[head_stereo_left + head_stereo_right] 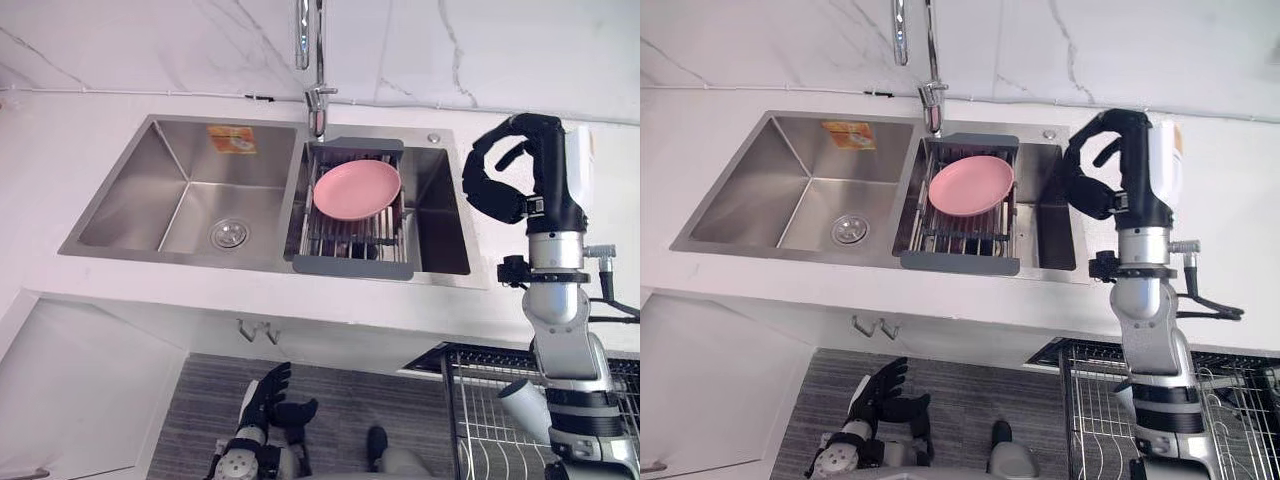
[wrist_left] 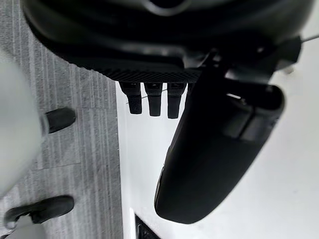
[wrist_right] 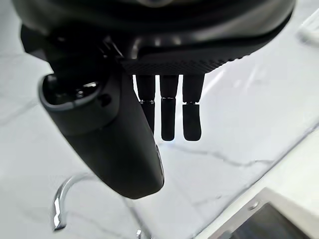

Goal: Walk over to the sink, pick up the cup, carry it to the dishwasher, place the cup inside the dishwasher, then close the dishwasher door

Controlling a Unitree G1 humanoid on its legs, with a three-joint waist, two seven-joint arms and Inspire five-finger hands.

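While lying in rack [image 1: 480, 350], pale grey cup [image 1: 518, 400], seemingly tilted.

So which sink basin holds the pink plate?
The right basin: the pink plate lies there on a dish rack. The left basin holds no dishes, just its drain.

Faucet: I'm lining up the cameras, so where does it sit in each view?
Left eye view: faucet at top centre, at the sink's back edge.
Right eye view: top, left of centre.
Right wrist view: chrome curve beyond the right hand.
Left wrist view: faces the floor instead.
Shared landmark: marble wall behind it.
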